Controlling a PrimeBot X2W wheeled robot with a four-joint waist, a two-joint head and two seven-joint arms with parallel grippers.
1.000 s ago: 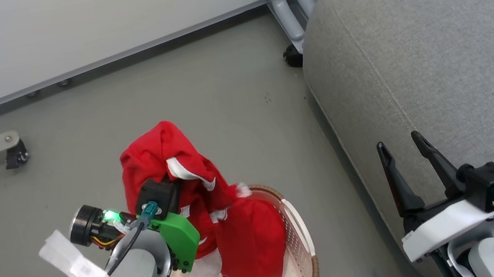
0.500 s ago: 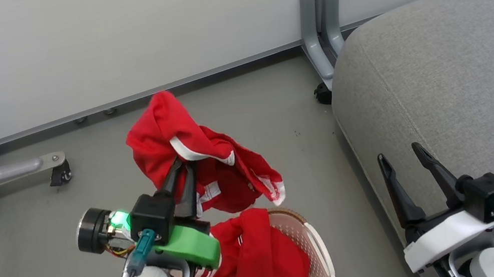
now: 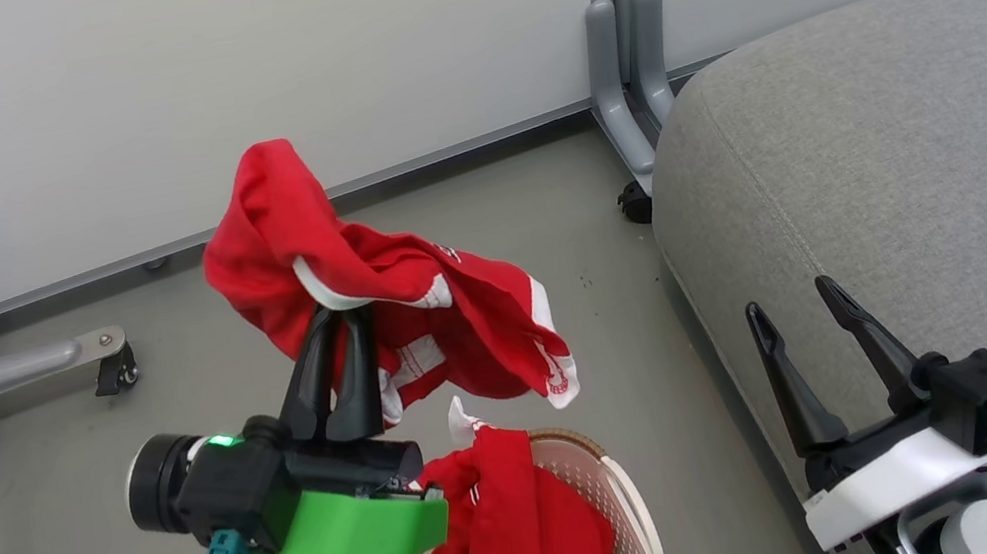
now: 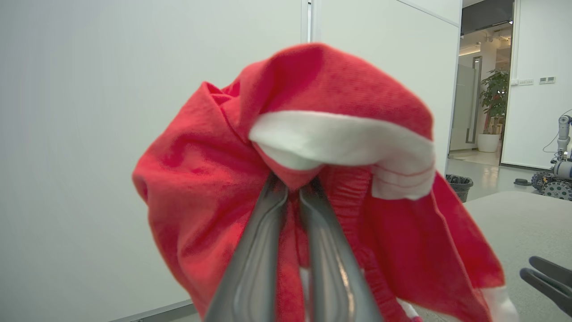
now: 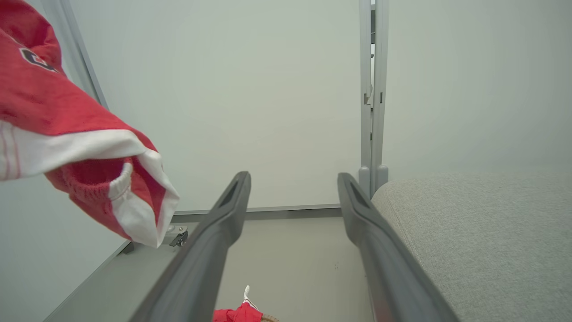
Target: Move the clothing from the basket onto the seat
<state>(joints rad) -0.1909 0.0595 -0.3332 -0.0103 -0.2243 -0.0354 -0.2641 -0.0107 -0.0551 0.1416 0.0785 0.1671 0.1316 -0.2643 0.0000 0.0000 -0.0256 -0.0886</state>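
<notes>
Up since a second ago comes your left gripper point(image 3: 340, 316), and with it the red garment point(image 3: 281, 223). Its lower hem then trailed into the basket point(image 3: 634, 506) and now hangs free above the rim. The head camera has tilted too, so discount the shift of wall and floor.

Your left jaws are clenched on a bunched fold of that garment just under a white band of trim. The two fingers nearly meet in the left wrist view, with cloth draped over their tips. From the pinch the fabric falls rightward and down, and its white-edged corner ends above the basket, well short of the seat point(image 3: 916, 141). A second garment point(image 3: 527, 525) of the same red lies slumped in the basket, a peak of it standing above the rim. Your right gripper point(image 3: 788, 296) hovers by the seat's edge, jaws spread wide with nothing between them.

By my reading you are in the carry step for the first piece: the lift is done, the transfer not yet begun. Next you need to swing the left arm rightward, high enough that the hanging tail clears the cushion's rounded edge. Let go only once most of the cloth is over the grey top. After that the basket needs a second visit.
</notes>
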